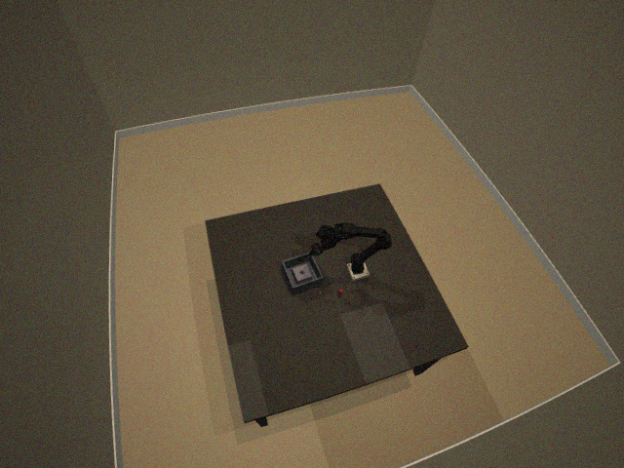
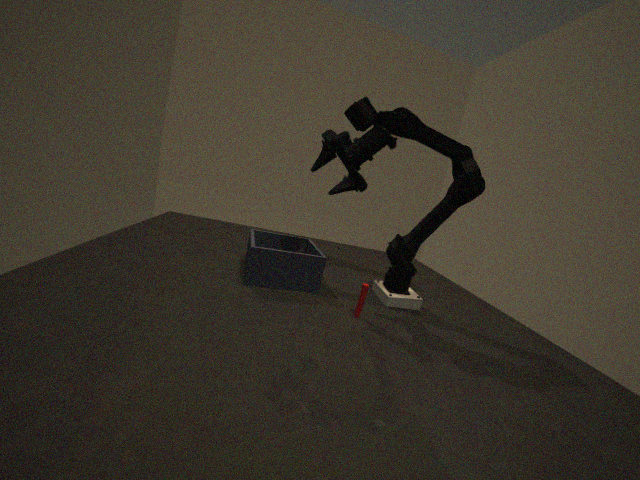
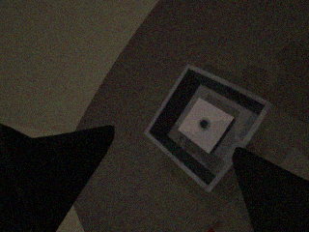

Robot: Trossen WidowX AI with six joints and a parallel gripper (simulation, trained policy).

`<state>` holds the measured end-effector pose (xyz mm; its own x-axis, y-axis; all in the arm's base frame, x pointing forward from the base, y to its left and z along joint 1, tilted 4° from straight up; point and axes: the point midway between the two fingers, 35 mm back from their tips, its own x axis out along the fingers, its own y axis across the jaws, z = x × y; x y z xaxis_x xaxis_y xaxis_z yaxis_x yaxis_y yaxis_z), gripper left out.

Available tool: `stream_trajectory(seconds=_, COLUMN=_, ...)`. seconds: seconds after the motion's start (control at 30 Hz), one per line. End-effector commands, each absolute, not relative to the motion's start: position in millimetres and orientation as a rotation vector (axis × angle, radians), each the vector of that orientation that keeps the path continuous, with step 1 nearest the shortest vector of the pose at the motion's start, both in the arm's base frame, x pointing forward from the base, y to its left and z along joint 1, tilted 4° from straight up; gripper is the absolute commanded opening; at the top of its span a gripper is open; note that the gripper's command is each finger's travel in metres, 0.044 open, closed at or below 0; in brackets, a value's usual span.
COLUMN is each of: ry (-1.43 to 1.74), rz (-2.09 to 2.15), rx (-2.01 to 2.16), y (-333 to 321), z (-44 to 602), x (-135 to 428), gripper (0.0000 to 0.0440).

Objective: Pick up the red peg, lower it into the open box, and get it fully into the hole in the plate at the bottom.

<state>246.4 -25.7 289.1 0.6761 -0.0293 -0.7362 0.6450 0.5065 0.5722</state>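
The red peg [image 1: 339,292] [image 2: 361,300] stands on the table between the box and the arm's base; only a bit of red shows at the wrist view's bottom edge. The open blue-grey box [image 1: 305,288] [image 2: 284,271] [image 3: 167,99] stands to its left in the top and exterior views. A pale square plate [image 1: 306,276] [image 3: 193,129] lies at the box's bottom, with a dark, empty hole [image 3: 204,124] in its middle. My gripper [image 2: 321,181] [image 3: 174,143] is wide open with nothing between the fingers, high above the table and tilted down towards the box, well away from the peg.
The dark table [image 1: 282,342] [image 2: 206,361] carries the box, the peg and the arm's white base [image 1: 359,275] [image 2: 405,301]. The base is close to the peg's right in the top and exterior views. The box walls rise around the plate. Arm shadows fall across the table.
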Motion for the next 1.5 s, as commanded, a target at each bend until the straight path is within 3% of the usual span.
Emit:
stream_trajectory(seconds=0.0, ry=0.853, rz=-0.482, rx=0.942, y=-10, z=265, x=241, gripper=0.0440)
stream_trajectory(seconds=0.77, ry=1.400, rz=-0.627, rx=0.676, y=91, z=162, x=174, gripper=0.0440)
stream_trajectory(seconds=1.47, ry=1.434, rz=-0.600, rx=0.554, y=143, z=68, x=155, gripper=0.0437)
